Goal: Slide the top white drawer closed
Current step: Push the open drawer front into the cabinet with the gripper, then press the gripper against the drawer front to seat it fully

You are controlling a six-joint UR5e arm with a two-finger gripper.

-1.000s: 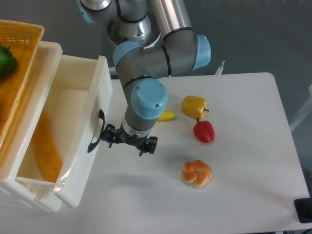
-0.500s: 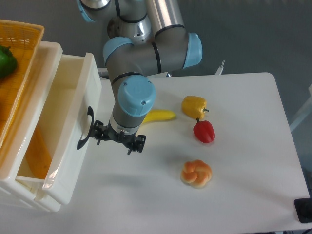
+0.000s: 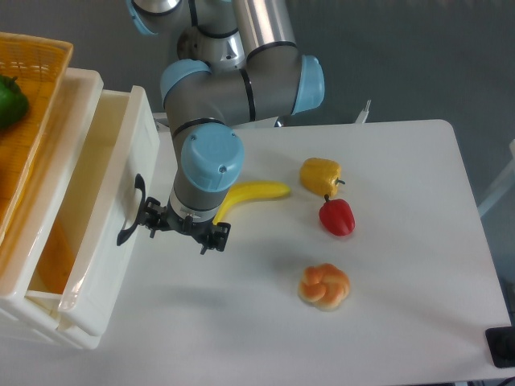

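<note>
The top white drawer [image 3: 109,217] sticks out of the white cabinet at the left, partly open, with its black curved handle [image 3: 129,211] on the front facing right. My gripper [image 3: 179,231] hangs right beside that front, its left side touching or nearly touching the handle. The fingers point down and show below the blue wrist, spread wide open. Nothing shows between them. An orange glow shows inside the drawer.
An orange wicker basket [image 3: 32,56] with a green pepper [image 3: 10,100] sits on the cabinet top. On the white table [image 3: 402,322] lie a banana [image 3: 249,193], a yellow pepper [image 3: 320,174], a red pepper [image 3: 337,216] and a braided bun [image 3: 323,286].
The arm has moved left against the drawer front, and the top white drawer has slid leftward into the cabinet. The banana is now uncovered.
</note>
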